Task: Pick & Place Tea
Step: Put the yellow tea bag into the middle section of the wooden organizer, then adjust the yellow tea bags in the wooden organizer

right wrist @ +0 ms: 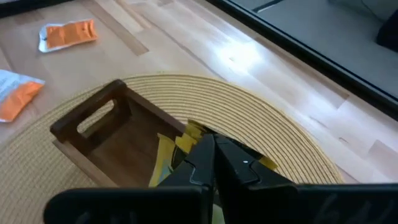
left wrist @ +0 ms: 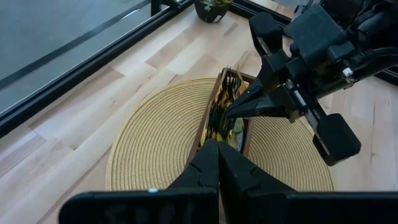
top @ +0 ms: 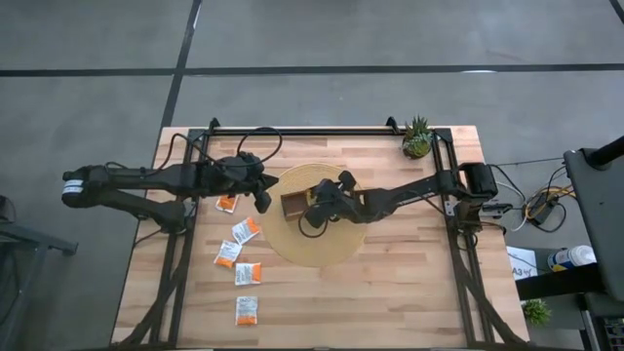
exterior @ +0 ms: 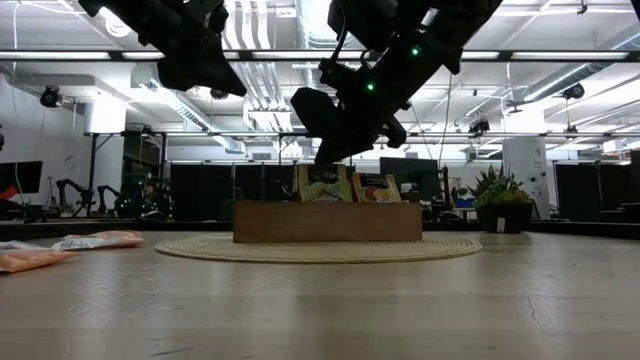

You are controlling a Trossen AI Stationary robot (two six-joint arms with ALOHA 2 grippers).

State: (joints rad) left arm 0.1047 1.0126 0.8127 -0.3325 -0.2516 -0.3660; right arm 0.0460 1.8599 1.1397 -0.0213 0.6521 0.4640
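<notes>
Over tray (top: 292, 203): right gripper (top: 317, 207) closed | left gripper (top: 261, 202) closed beside

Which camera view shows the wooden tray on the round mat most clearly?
The right wrist view: the wooden tray is near, with its handle cutout and an empty compartment visible. The left wrist view shows only one end with upright sachets. The high view has it mostly hidden under the right gripper. The low view shows one side wall.
</notes>
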